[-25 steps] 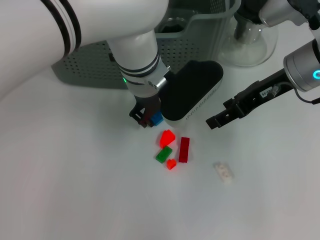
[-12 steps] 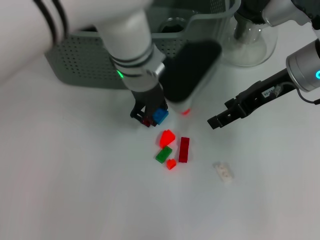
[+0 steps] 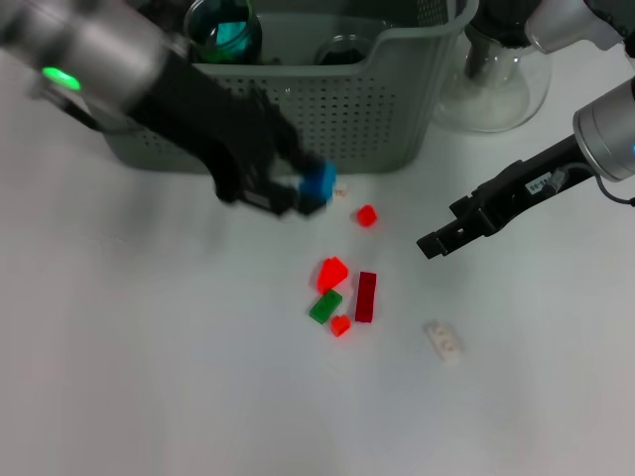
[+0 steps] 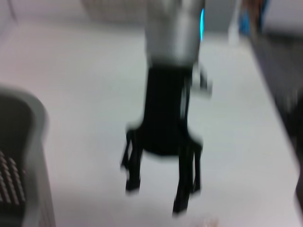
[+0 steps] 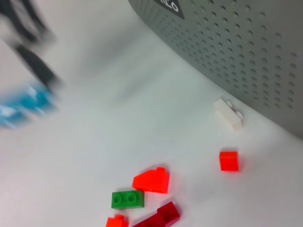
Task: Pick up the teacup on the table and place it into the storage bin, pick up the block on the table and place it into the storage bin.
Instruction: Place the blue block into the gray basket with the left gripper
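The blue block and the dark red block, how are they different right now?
The blue block is held off the table in the left end effector, in front of the storage bin; the dark red block lies flat on the table. The blue one looks short and chunky, the dark red one long and narrow. Neither is in the bin yet. The right end effector hovers apart.

Looks like a robot lab bench: plain white table (image 3: 149,377), toy bricks (image 3: 342,297) scattered about, perforated storage bin (image 3: 387,109), glass flask (image 3: 496,84).
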Available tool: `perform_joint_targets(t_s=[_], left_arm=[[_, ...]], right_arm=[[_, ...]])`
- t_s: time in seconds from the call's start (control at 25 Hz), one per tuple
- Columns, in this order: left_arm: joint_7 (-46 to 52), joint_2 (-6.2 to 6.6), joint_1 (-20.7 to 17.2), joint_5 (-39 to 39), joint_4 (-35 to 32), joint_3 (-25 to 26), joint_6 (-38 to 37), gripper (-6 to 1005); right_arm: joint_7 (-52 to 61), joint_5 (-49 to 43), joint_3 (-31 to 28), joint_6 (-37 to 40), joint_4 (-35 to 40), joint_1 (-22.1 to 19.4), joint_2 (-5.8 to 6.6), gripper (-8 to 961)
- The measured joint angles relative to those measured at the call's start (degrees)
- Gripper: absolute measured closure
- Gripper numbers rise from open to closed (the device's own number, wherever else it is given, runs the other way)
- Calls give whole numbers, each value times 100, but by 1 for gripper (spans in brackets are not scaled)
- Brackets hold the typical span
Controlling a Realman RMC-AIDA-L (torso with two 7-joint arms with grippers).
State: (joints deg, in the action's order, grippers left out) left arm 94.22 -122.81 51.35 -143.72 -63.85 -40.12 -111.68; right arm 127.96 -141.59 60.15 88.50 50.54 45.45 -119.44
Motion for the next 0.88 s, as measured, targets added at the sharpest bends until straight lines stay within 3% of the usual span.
perform_joint_targets(t_s=[0.08,0.12,0.16,0.28,0.36,0.56,0.88], left_arm=[[550,258,-29,511,-65,594,-413,540],[1148,497,-34,924,-34,873,-348,537],[1148,497,-34,924,-34,873,-348,534],[2119,852,-24,1380,56,970,240,526],[2724,999,14,1366,79,741,947,520],[3686,1114,190,452,281,-321,3021,506],[3933,1149,756,-726,1806,-499,4704,483]], right_arm=[[-31,0,6,15,0,2,1,57],[-48,0,6,21,0,4,1,57],[-66,0,6,24,0,4,0,57],[-101,-3,-1,32,0,0,1,57],[-110,-9,2,35,0,0,0,57],[-100,-28,9,54,0,28,1,57],[-98,-36,49,81,0,125,5,57]])
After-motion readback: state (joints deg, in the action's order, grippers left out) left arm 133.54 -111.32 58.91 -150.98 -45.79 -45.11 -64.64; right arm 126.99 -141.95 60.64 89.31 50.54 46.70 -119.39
